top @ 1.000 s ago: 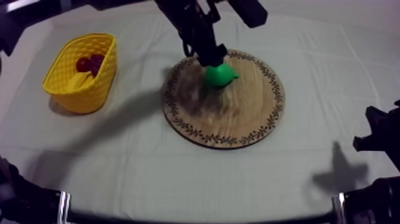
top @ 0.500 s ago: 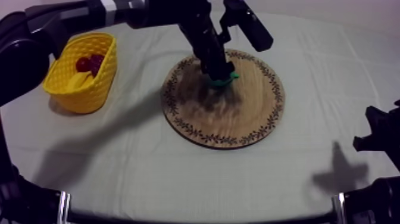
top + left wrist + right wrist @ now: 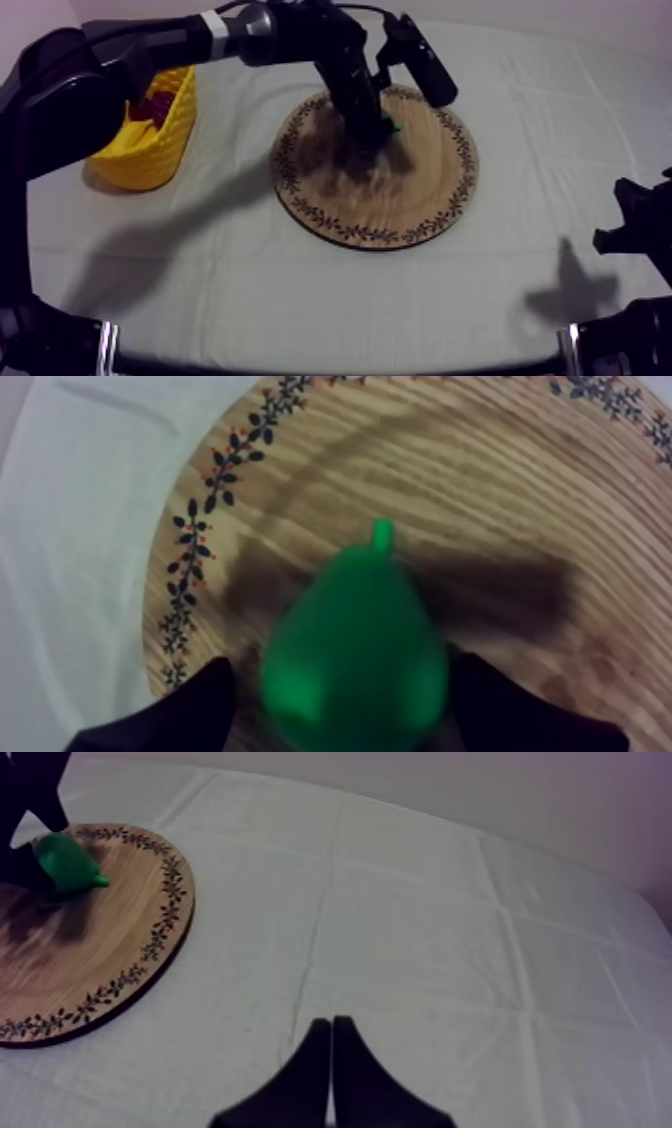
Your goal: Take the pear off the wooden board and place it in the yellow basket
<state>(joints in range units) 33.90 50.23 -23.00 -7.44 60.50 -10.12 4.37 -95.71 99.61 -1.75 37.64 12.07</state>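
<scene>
Grasp step in hand. We find the left end effector (image 3: pixel 342 666) with fingers apart, straddling the pear (image 3: pixel 62 860) on the wooden board (image 3: pixel 420 200). Right end effector (image 3: pixel 330 1020) together above the counter (image 3: pixel 450 952). Next, we judge: clamp squarely, lift, carry to the yellow basket (image 3: pixel 150 160).

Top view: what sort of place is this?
Probably a robot test bench, not a home: a cloth-covered table, a black robot arm over the wooden board, a toy pear and a yellow basket as props.

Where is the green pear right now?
The pear sits on the wooden board, toward its far side in the top view, inside my open left gripper.
</scene>
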